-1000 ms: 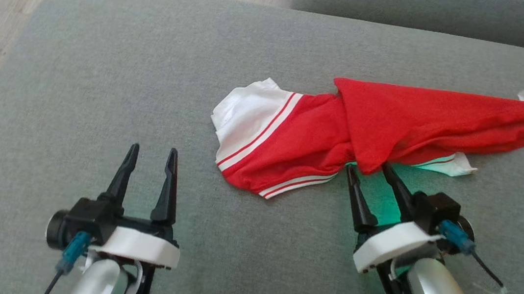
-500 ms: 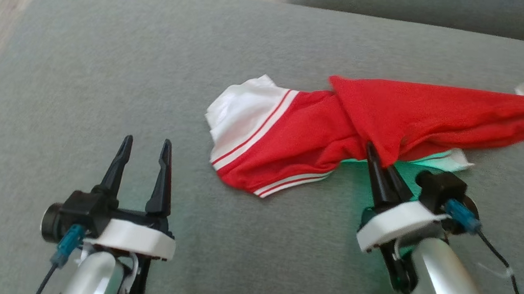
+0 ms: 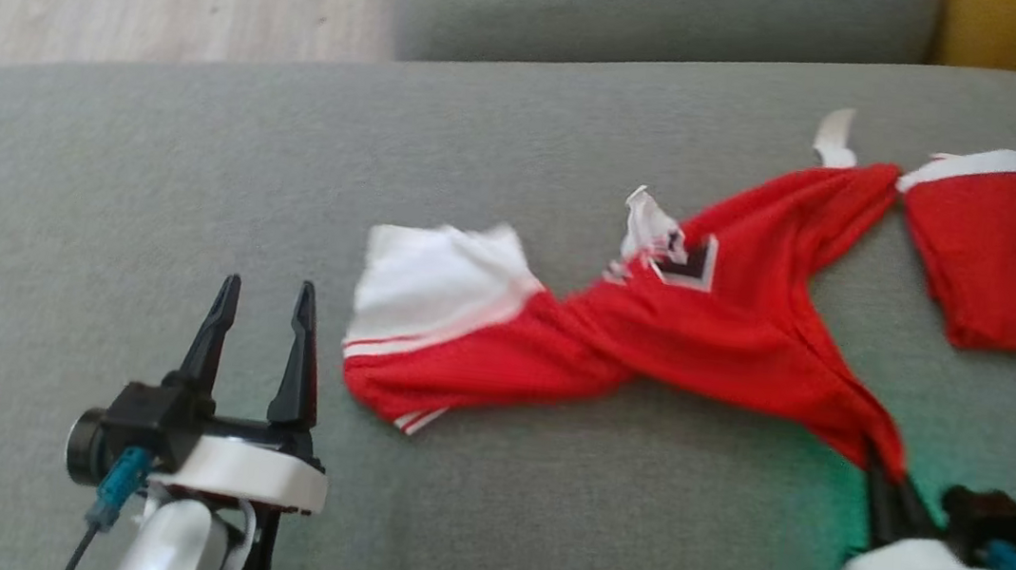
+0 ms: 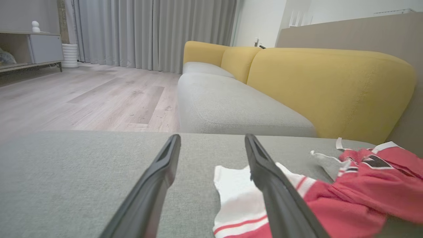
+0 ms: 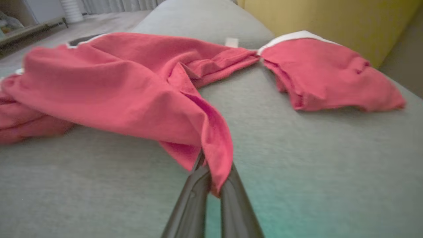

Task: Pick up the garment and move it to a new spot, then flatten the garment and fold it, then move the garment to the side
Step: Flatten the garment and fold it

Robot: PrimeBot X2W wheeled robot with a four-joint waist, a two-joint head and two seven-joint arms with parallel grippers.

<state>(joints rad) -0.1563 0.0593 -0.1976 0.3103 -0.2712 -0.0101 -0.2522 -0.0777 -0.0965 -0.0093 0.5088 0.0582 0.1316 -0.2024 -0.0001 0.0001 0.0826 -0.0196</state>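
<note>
The right hand (image 3: 881,469) is closed tight on a red corner of the garment (image 3: 724,319). The cloth is pinched between its fingers and drapes over their tips. From that pinch the garment runs ahead and to the hand's left as a long twisted band on the grey sofa seat (image 3: 144,205), and finishes in a white end (image 3: 437,282) with red stripes. A red lobe (image 3: 1009,256) with a white edge lies ahead and slightly right of the right hand. Whether it joins the band at the narrow neck or only touches it cannot be told.

The left hand (image 3: 268,291) hovers with its fingers apart and holds nothing. The white end lies just ahead and to the right of its fingertips, near but not touching. The garment's long axis therefore stretches between the two hands. The left looks much the nearer to take the free white end and spread the cloth flat.
</note>
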